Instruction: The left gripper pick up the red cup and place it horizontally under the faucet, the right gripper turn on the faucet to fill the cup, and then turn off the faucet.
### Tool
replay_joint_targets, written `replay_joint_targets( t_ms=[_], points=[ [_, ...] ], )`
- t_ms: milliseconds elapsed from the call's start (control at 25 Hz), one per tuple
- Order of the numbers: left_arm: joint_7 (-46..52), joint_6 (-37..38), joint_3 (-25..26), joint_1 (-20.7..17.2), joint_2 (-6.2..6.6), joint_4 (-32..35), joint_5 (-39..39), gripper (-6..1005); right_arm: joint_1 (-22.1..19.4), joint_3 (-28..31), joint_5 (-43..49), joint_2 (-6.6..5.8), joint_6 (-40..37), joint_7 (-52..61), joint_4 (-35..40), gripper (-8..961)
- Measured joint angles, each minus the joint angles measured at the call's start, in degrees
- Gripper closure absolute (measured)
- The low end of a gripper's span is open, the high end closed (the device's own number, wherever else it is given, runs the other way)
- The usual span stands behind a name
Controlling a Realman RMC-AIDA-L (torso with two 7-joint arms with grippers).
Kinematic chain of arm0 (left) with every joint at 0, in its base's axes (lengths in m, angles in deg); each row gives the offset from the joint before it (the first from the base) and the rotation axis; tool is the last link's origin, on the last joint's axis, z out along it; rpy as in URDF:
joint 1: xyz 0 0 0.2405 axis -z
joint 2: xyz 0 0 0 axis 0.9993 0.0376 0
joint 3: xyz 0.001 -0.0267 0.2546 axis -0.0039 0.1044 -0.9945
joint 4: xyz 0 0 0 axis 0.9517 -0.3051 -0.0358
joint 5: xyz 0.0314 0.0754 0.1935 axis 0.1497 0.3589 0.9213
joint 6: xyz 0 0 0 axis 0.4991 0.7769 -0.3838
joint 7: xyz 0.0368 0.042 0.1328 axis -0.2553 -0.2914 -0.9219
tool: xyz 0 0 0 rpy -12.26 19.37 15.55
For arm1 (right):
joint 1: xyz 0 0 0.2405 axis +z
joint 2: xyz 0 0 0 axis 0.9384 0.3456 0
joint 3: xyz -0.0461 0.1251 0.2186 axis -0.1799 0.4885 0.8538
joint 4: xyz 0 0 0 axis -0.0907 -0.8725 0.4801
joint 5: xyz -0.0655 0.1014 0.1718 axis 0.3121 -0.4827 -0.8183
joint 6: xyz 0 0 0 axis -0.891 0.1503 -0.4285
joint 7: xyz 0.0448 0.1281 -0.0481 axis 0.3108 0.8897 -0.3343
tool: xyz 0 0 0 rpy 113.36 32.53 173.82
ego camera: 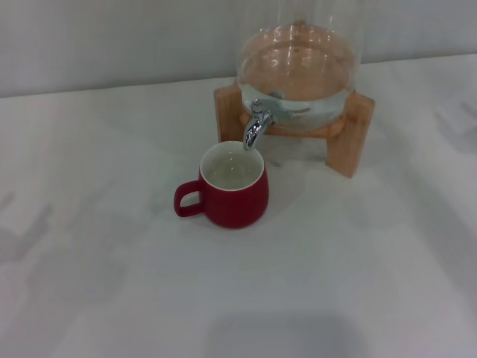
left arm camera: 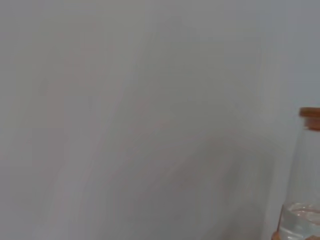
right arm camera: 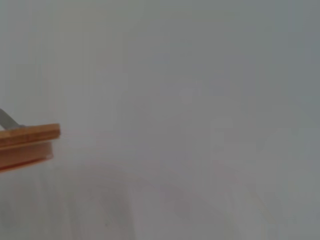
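The red cup (ego camera: 231,187) stands upright on the white table, its mouth directly under the spout of the chrome faucet (ego camera: 258,122). Its handle points to the left and there is water inside it. No water stream shows at the spout. The faucet projects from a clear glass dispenser (ego camera: 298,63) on a wooden stand (ego camera: 350,142). Neither gripper shows in any view. The left wrist view shows only the wall and an edge of the dispenser (left arm camera: 305,200). The right wrist view shows the wall and a wooden lid (right arm camera: 27,142).
The white table (ego camera: 112,283) spreads around the cup and the stand. A pale wall rises behind the dispenser. Faint shadows lie on the table at the left edge and at the front.
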Motion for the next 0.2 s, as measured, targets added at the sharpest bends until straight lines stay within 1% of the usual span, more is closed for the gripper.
replay_joint_targets(
  t_ms=[200],
  points=[
    [-0.2,-0.3,0.1,-0.1,0.07,-2.9,-2.7,213,-0.2,0.1,0.5,-0.06,-0.6,-0.1,0.3,322]
  ],
)
